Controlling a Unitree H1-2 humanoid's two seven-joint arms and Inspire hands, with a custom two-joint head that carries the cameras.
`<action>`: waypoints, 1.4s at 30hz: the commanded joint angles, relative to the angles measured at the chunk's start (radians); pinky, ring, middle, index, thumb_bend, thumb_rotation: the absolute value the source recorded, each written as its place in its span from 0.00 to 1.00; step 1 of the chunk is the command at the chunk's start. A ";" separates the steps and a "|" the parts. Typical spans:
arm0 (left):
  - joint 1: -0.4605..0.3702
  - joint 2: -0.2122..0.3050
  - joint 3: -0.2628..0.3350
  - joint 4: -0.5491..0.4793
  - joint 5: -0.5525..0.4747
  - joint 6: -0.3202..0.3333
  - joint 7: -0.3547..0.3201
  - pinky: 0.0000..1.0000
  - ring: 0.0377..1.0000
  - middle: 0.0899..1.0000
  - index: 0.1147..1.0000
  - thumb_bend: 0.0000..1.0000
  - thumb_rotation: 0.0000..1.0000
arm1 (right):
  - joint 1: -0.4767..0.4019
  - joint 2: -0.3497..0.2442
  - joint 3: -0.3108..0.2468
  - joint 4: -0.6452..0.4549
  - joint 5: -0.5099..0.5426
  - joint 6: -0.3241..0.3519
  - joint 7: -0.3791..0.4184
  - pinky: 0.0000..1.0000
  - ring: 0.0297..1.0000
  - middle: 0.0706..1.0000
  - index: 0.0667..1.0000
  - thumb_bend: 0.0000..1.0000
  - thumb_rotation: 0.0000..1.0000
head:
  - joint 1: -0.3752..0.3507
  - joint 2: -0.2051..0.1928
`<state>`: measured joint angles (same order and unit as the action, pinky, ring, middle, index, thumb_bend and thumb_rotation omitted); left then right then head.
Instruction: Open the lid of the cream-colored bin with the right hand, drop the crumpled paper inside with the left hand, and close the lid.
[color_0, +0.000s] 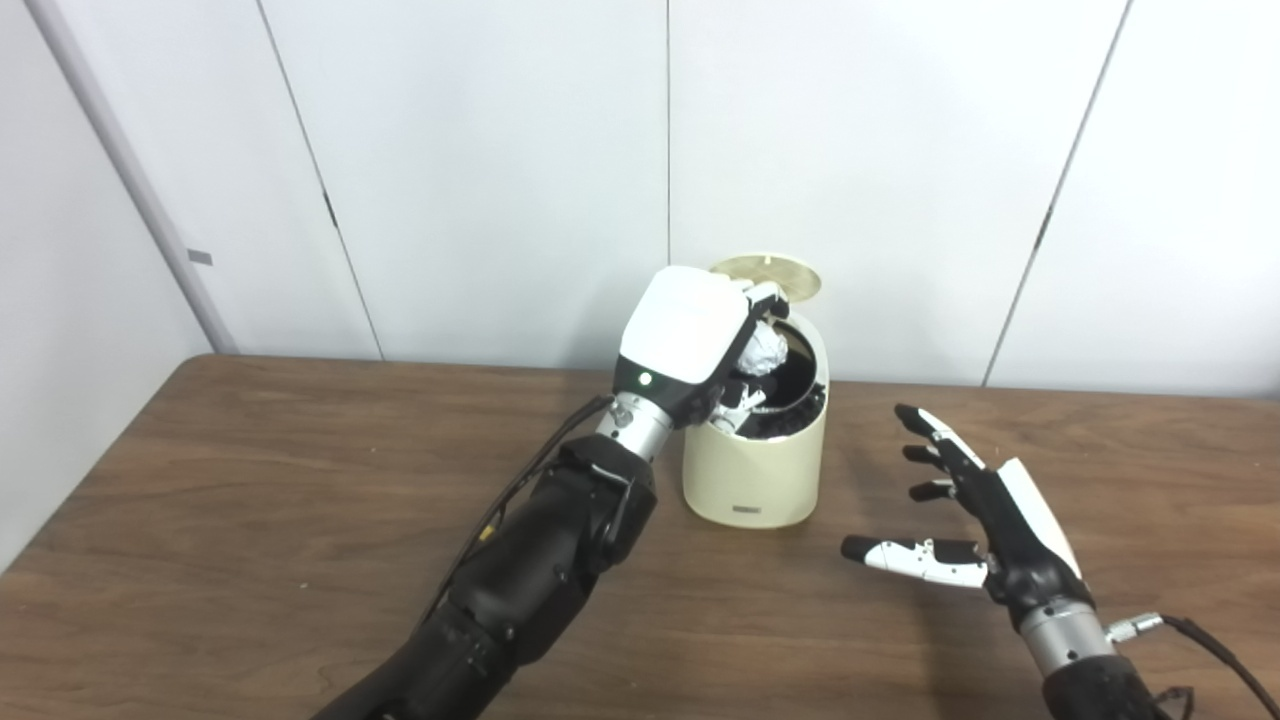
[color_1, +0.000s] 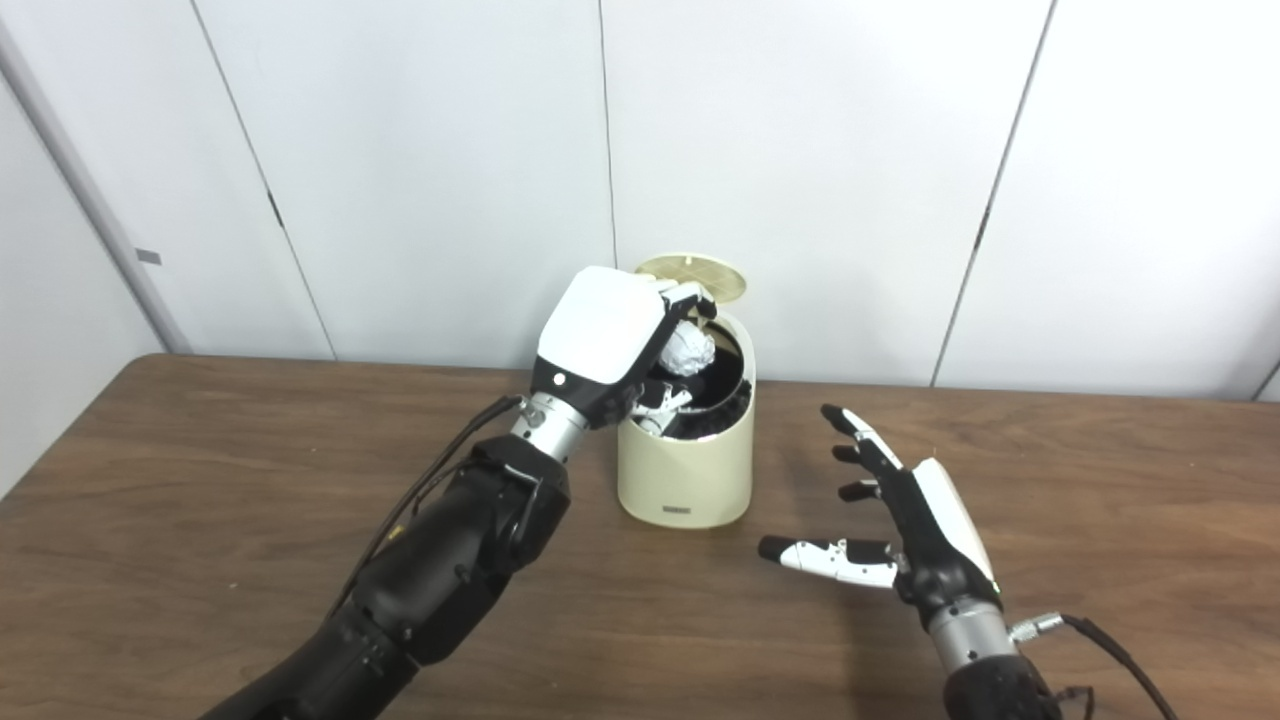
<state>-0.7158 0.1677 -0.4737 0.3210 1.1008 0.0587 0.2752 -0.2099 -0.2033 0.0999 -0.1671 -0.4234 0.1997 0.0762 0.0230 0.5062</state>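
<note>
The bin (color_0: 757, 440) stands far center with its lid (color_0: 768, 274) already up, the left hand (color_0: 690, 345) clamps the paper (color_0: 762, 348) over its mouth, unreleased, while the right hand (color_0: 985, 520) waits spread-fingered nearby; closing remains.

My dark wood-grain desk (color_0: 250, 520) fills the lower frame; only the cream-colored bin (color_0: 755, 470) stands on it, just above center.

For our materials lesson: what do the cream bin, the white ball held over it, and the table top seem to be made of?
Cream bin: probably plastic, smooth with a soft sheen and a seamless rounded wall.
White ball, held by the left hand: paper, going by its matte, creased, faceted surface.
Table top: dark wood grain, likely laminate or veneer; the streaks are flat and even, so solid wood is uncertain.
</note>
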 joint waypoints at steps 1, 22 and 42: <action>-0.018 0.015 0.003 -0.026 0.005 -0.001 0.010 0.49 0.53 0.55 0.60 0.91 0.17 | -0.032 -0.005 -0.007 -0.031 0.007 -0.018 -0.006 0.70 0.86 0.92 0.90 0.82 0.32 | 0.000 0.000; -0.021 0.039 0.002 -0.078 0.014 0.000 -0.042 0.51 0.55 0.56 0.62 0.86 0.40 | -0.036 -0.007 -0.005 -0.021 0.007 -0.024 -0.007 0.68 0.85 0.92 0.90 0.83 0.33 | 0.010 0.002; 0.240 -0.072 0.271 -0.294 -0.433 -0.250 0.080 0.41 0.49 0.44 0.44 0.51 0.00 | -0.134 -0.016 -0.051 0.038 0.012 -0.126 -0.096 0.71 0.80 0.85 0.83 0.71 0.43 | -0.002 -0.016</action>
<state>-0.4573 0.0969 -0.2274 0.0840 0.6883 -0.1620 0.3166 -0.2933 -0.2027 0.0614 -0.1030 -0.4112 0.1081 -0.0069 0.0199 0.4893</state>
